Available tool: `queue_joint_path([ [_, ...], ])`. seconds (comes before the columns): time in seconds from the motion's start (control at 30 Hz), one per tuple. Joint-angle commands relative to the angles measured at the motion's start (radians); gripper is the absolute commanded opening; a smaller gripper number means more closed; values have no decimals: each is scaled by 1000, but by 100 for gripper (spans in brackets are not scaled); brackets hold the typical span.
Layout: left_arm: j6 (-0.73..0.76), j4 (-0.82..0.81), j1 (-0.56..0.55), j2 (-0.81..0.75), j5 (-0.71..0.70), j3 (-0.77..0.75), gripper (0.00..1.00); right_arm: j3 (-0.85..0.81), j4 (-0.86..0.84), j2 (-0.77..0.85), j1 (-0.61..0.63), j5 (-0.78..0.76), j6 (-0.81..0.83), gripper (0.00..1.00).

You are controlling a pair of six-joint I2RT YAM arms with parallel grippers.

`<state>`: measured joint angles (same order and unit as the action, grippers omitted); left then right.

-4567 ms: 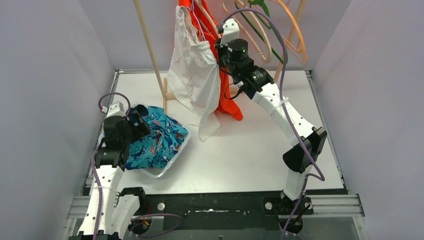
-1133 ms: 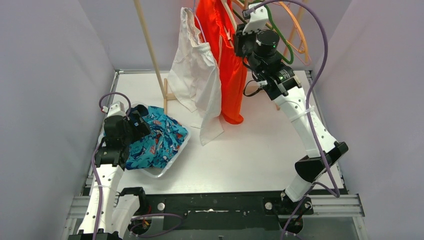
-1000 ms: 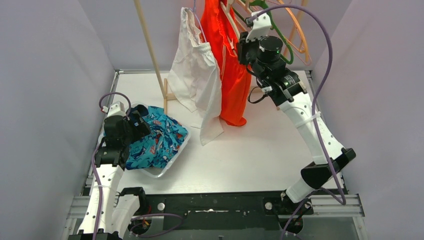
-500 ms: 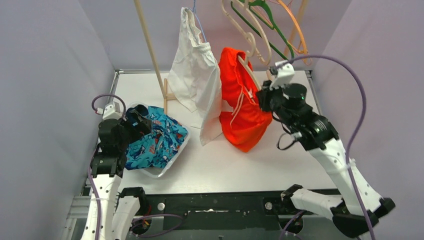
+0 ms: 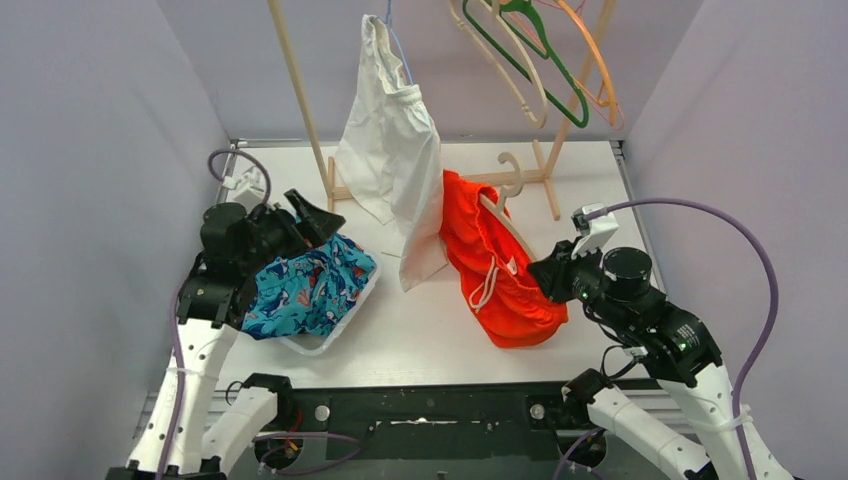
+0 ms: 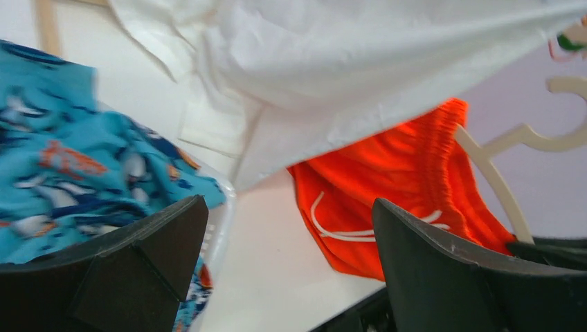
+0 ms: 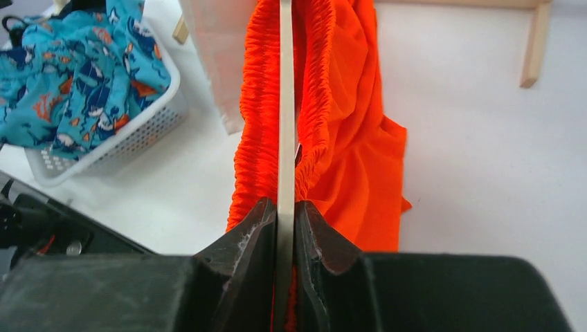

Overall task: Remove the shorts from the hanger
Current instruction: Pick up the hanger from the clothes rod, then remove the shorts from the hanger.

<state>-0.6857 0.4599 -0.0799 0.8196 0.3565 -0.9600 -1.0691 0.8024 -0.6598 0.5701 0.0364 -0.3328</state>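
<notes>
The bright orange shorts (image 5: 505, 285) (image 7: 346, 117) hang on a cream hanger (image 5: 497, 212) (image 7: 285, 104), their lower part resting on the table. My right gripper (image 5: 541, 272) (image 7: 284, 214) is shut on the hanger's bar, just right of the shorts. My left gripper (image 5: 312, 228) (image 6: 287, 228) is open and empty, raised over the basket and facing the orange shorts (image 6: 394, 187) and the hanger (image 6: 509, 194). Teal shark-print shorts (image 5: 300, 285) (image 6: 69, 173) (image 7: 76, 69) lie in the white basket (image 5: 320, 345).
A white garment (image 5: 390, 150) (image 6: 346, 69) hangs from a blue hanger on the wooden rack (image 5: 300, 90), between both arms. Empty hangers (image 5: 530, 60) hang at the top right. The rack's foot (image 5: 552, 195) (image 7: 536, 41) stands behind the orange shorts. Purple walls close in both sides.
My right arm has pulled the hanger with the orange shorts off the rack and down toward the front of the table. My left gripper has risen, swung right and opened wider.
</notes>
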Motion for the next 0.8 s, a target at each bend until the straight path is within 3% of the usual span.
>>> queue_joint_path([
  [0.0,-15,-19,-250,50,-130,-88,90,11,-28,14,4,125,-14,0],
  [0.13,-60,-50,-563,123,-438,-95,88,33,-14,19,4,130,-12,0],
  [0.23,-97,-74,-730,170,-599,-108,88,43,-11,36,4,144,-12,0],
  [0.43,-151,-171,-845,261,-708,-120,87,54,-10,43,4,208,0,0],
  [0.67,-152,-287,-903,429,-679,-172,81,52,17,18,4,337,7,0],
  [0.77,-144,-269,-915,513,-680,-210,71,44,43,22,4,330,7,0],
])
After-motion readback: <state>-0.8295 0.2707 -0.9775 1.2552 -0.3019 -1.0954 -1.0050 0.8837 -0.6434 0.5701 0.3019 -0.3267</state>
